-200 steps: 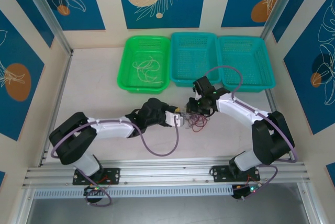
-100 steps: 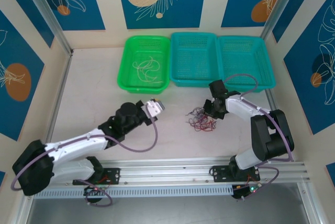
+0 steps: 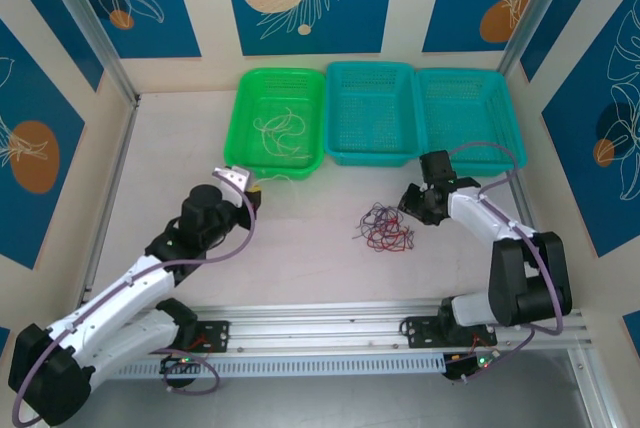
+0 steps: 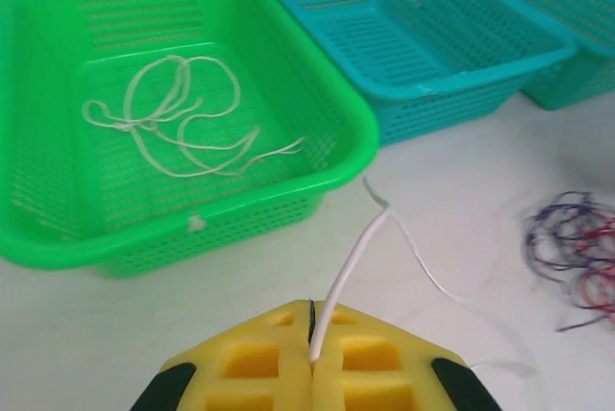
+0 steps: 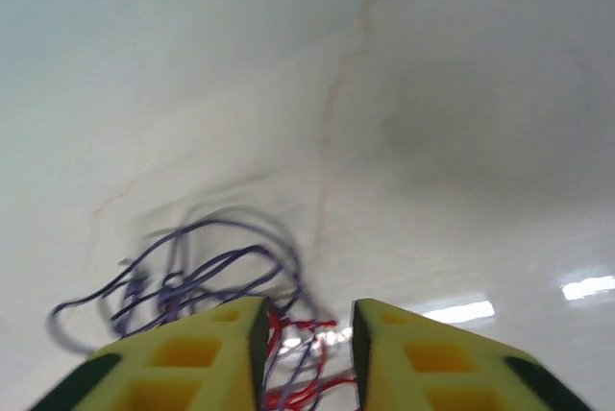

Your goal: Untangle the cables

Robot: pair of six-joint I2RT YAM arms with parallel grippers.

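Cables, thin curly strands, green lattice basket

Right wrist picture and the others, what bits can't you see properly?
- Right wrist view: tangled cables blurred; their near part hidden behind the right pincer.
- Left wrist view: white cable end hidden inside the shut left pincer.
- Top view: tangled cables too small and overlapped to count.

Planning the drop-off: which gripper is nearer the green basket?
Left. The left gripper, pinching a white cable, sits just before the green basket; the right gripper is beside the wire tangle.
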